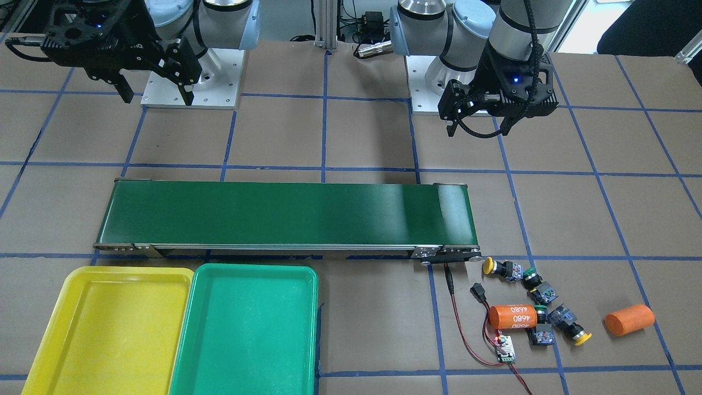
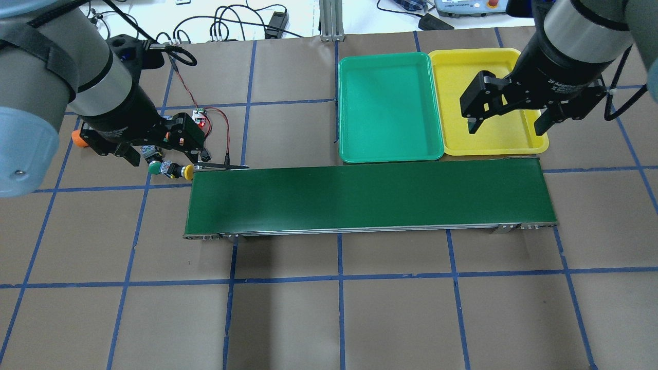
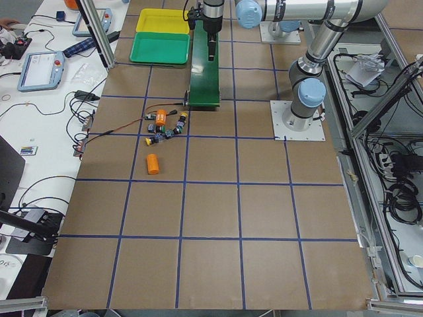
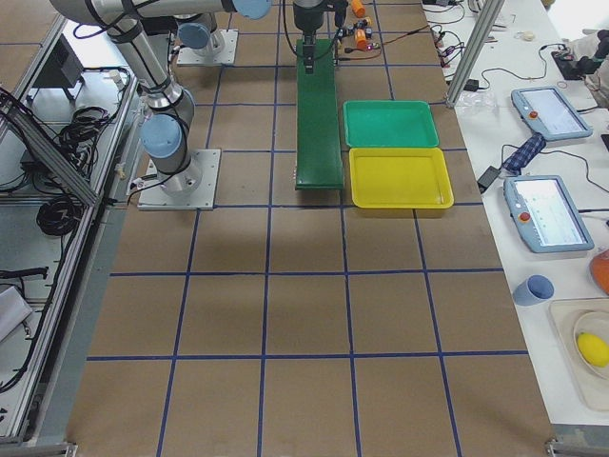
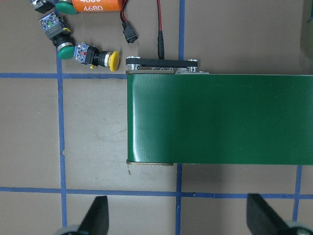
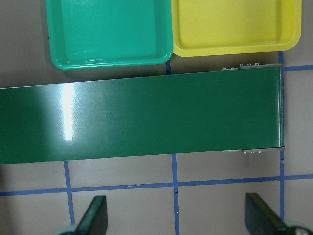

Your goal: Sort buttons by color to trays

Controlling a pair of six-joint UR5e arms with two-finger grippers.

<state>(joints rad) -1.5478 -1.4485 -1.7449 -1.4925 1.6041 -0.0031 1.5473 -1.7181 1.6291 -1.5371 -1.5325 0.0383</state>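
Yellow btn (image 5: pixel 100 58) lies well ahead of L hand (image 5: pixel 180 220).

Smooth, slightly glossy plastic on the yellow tray (image 1: pixel 109 329) and green tray (image 1: pixel 247 329). Glossy, light-catching dark-green conveyor belt (image 1: pixel 285 214), with bare bright metal end brackets (image 1: pixel 433 252). Matt brown, paper-like worktop (image 1: pixel 373 340). Matt orange cylinder (image 1: pixel 629 320).

White "4680" printed twice on the orange cylinder (image 1: pixel 511 316) on the table (upside down from the front-facing camera), small white lettering atop the right gripper (image 2: pixel 506 128), beginning "2F", rest unreadable
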